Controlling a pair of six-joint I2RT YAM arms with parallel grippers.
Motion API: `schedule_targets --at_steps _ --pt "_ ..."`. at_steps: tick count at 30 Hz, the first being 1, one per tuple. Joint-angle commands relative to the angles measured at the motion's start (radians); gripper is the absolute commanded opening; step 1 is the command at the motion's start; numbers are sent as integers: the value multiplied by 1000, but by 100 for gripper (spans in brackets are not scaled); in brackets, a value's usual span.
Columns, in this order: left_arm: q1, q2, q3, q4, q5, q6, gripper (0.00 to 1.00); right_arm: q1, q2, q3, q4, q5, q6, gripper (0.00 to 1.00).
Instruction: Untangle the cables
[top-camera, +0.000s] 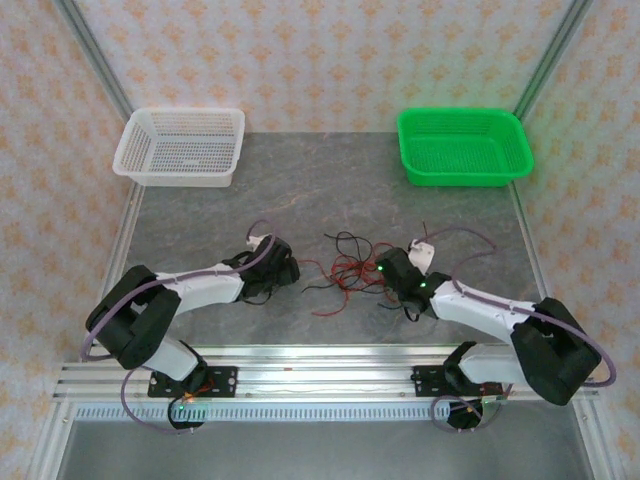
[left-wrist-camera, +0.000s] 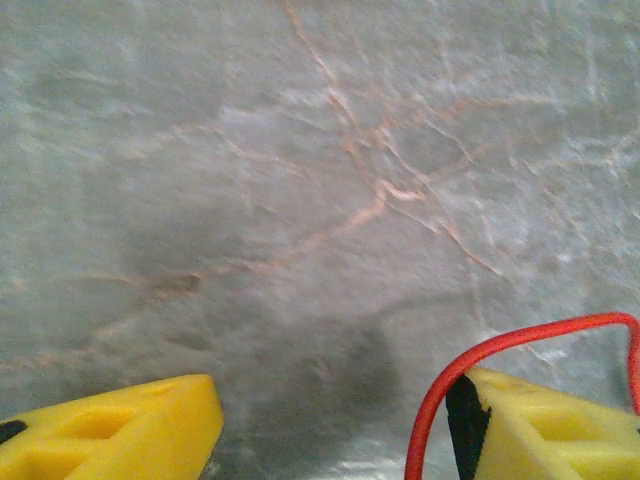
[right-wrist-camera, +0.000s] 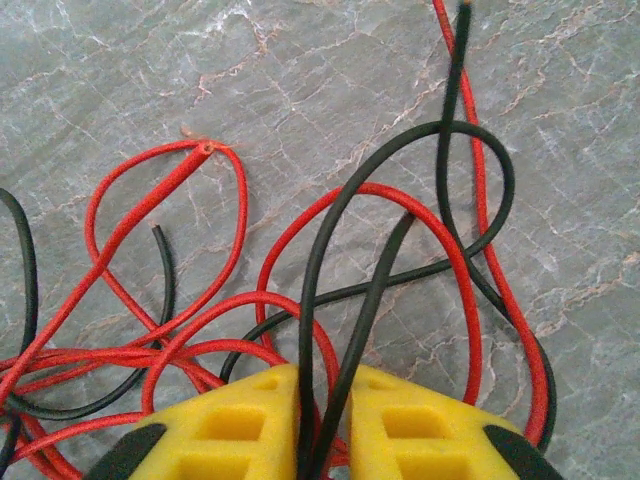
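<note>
The table (top-camera: 330, 190) is carrying a white basket (top-camera: 182, 148) and a green basket (top-camera: 463, 147) at its far edge. The left gripper (left-wrist-camera: 330, 410) is standing part open, gripping nothing, a red strand (left-wrist-camera: 500, 345) lying over one finger (left-wrist-camera: 545, 425). The right gripper (right-wrist-camera: 322, 400) is pinching black strands (right-wrist-camera: 306, 300), jaws nearly closed. The cables (top-camera: 345, 268) are lying tangled mid-table between the grippers.

Top camera: high behind arm bases (top-camera: 190, 380), looks forward and down over whole worktop (top-camera: 330, 180).
Left wrist camera: very near, faces down at worktop past own yellow fingers (left-wrist-camera: 120, 430).
Right wrist camera: equally near, over cables (right-wrist-camera: 330, 250).
Shared part: same cables (top-camera: 345, 268) at mid-worktop in top view.
</note>
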Motion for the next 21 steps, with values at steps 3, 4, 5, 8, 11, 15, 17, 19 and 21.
schedule_targets --at_steps 3,4,5,8,11,15,17,19,21 --pt "28 -50 53 -196 -169 77 68 -5 -21 -1 37 -88 -23 22" --pt "12 -61 79 -217 -170 80 68 -6 -16 0 56 -115 -23 22" --pt "-6 -72 112 -248 -173 83 68 -5 -5 0 82 -148 -18 22" --pt "-77 -74 211 -316 -178 94 69 -4 48 1 163 -240 1 22" --pt "-144 -40 305 -366 -183 99 69 5 111 16 211 -278 22 22" --pt "-194 14 370 -354 -169 96 70 25 162 41 229 -291 31 22" --pt "-208 41 389 -332 -152 96 69 31 169 46 230 -291 34 22" --pt "-220 69 405 -305 -131 97 69 34 171 46 229 -289 37 21" --pt "-228 111 425 -289 -114 102 68 36 169 41 229 -286 41 21"
